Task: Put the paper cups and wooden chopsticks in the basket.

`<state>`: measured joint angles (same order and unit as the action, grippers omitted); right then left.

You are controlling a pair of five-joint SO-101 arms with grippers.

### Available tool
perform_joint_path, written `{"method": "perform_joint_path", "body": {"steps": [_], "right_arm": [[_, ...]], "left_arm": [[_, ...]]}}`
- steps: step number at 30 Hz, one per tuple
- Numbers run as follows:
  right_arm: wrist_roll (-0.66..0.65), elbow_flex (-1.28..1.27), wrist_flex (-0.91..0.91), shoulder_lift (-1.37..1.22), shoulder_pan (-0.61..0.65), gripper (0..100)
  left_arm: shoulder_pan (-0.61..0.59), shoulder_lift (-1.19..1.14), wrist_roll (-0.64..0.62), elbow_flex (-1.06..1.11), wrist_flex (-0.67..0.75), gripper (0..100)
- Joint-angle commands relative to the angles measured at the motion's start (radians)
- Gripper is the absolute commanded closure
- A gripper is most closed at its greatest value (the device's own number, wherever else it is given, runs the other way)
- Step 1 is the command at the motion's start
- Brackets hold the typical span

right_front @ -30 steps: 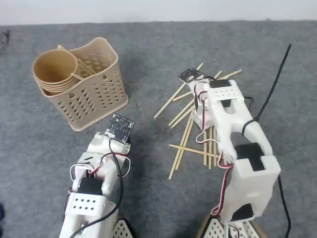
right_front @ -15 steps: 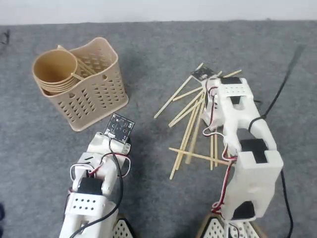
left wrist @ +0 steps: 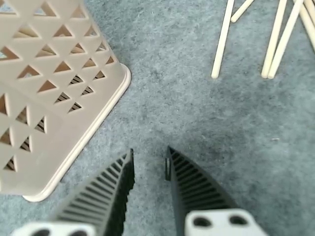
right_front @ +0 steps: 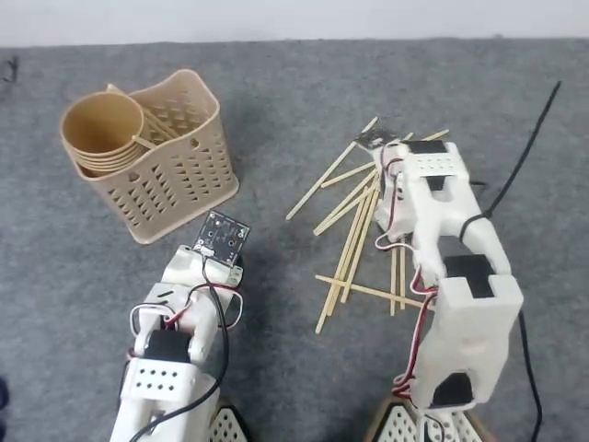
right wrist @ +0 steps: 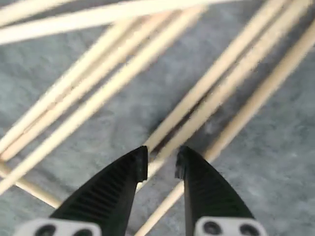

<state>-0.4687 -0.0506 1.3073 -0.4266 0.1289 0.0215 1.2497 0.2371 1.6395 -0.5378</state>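
A beige basket [right_front: 179, 180] stands at the back left with a stack of paper cups [right_front: 101, 129] and a few chopsticks [right_front: 158, 129] inside. Several loose wooden chopsticks [right_front: 354, 230] lie in a pile right of centre. My right arm [right_front: 428, 189] hangs low over that pile. Its gripper [right wrist: 162, 162] is open by a narrow gap, and a chopstick [right wrist: 216, 110] runs under the gap between the tips. My left gripper [left wrist: 149, 160] is also open by a narrow gap with nothing in it, just short of the basket's near corner [left wrist: 118, 83].
Grey carpet covers the whole table. A black cable [right_front: 520, 166] runs along the right side of the right arm. Bare carpet lies between the basket and the chopstick pile, where some chopstick ends [left wrist: 224, 39] reach in.
The right arm shifted to the right across the pile, and one chopstick under it swung away to the left, next to the chopsticks there. The left arm stayed still.
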Motion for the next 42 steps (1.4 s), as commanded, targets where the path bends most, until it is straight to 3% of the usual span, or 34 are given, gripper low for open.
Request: {"method": "perform_joint_path", "body": {"steps": [1, 17, 25, 29, 42], "right_arm": [[-0.008, 0.044, 0.025, 0.012, 0.044, 88.1], [-0.014, 0.04, 0.016, -0.001, 0.087, 88.1], [-0.014, 0.081, 0.05, -0.125, 0.087, 88.2], [-0.014, 0.091, 0.053, -0.13, 0.087, 99.8], [-0.015, 0.137, 0.12, -0.067, 0.074, 99.2]], "left_arm": [[0.003, 0.014, 0.012, -0.008, 0.028, 91], [0.003, 0.014, 0.012, -0.008, 0.028, 91], [0.003, 0.014, 0.012, -0.008, 0.028, 91], [0.003, 0.014, 0.012, -0.008, 0.028, 91], [0.003, 0.014, 0.012, -0.008, 0.028, 91]]}}
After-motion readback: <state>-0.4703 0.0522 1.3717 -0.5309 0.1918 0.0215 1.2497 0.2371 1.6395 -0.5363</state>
